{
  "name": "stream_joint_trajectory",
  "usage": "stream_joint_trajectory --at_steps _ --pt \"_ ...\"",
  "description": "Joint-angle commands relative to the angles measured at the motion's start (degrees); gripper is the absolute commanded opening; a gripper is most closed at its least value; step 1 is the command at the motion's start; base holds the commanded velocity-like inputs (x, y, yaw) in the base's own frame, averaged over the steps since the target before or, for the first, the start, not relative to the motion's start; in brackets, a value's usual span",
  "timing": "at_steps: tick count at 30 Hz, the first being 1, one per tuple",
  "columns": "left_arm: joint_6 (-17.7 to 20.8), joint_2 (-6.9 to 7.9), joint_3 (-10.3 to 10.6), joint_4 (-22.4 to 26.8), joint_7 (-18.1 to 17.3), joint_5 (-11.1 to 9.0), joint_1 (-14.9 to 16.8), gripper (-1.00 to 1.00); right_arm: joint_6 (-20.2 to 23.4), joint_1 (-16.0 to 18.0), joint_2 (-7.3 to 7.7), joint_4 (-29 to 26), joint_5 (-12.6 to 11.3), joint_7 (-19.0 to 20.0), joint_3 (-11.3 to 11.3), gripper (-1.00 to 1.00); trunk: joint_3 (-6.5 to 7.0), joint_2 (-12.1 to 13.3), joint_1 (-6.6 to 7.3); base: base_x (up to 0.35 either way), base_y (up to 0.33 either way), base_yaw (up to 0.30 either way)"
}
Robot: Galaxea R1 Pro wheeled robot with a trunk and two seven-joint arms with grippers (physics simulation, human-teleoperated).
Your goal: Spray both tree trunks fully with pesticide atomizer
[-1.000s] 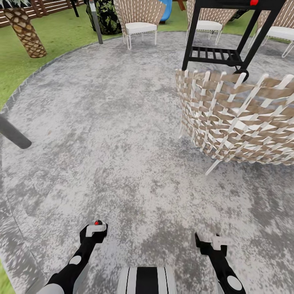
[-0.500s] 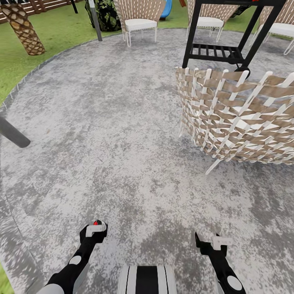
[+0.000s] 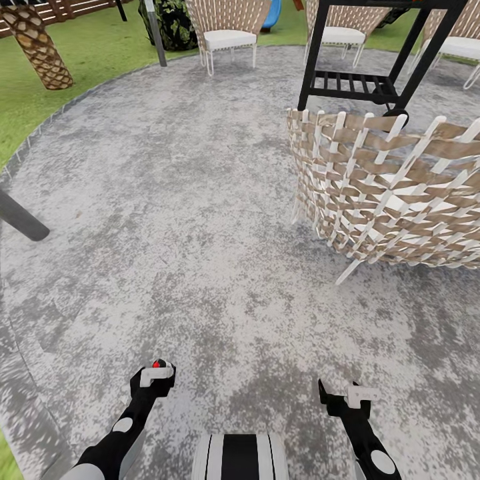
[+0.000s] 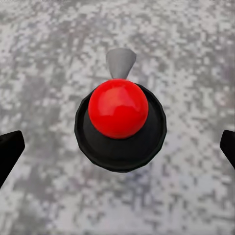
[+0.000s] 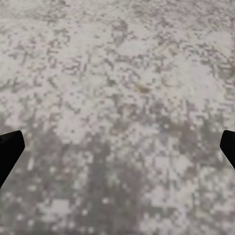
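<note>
On the grey paving (image 3: 167, 200), the base could clip the woven chair (image 3: 387, 193) ahead and to the right, and with the right gripper (image 3: 343, 397) and left gripper (image 3: 155, 377) both spread apart, the red-capped pesticide atomizer (image 4: 120, 117), sitting unclamped between the left fingers, might slip out.

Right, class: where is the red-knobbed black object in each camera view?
Head view: red-knobbed object at the left gripper, lower left.
Left wrist view: dead centre, between spread fingertips.
Right wrist view: paving under the right gripper.
Shared landmark: mottled grey paving.
</note>
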State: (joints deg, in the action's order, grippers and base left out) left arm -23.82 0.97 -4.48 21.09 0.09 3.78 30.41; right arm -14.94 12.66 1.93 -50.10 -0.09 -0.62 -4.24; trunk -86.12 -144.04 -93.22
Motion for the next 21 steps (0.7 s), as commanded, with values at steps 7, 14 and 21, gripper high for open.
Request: stream_joint_trajectory --at_steps 7,14,21 --pt "0.02 0.00 0.00 0.00 0.01 0.00 0.00 1.00 0.00 0.00 0.00 0.00 0.00 0.00 -0.03 1.00 0.00 0.00 0.00 0.036 0.000 0.000" --pt "0.01 0.00 0.00 0.00 0.00 -0.02 0.00 1.00 0.00 0.00 0.00 0.00 0.00 0.00 -0.05 1.00 0.00 0.00 0.00 0.014 0.000 0.000" --pt "0.00 0.03 -0.06 0.00 0.02 -0.04 0.00 -1.00 0.00 0.00 0.00 0.00 0.00 0.00 -0.06 1.00 0.00 0.00 0.00 0.000 0.000 0.000"
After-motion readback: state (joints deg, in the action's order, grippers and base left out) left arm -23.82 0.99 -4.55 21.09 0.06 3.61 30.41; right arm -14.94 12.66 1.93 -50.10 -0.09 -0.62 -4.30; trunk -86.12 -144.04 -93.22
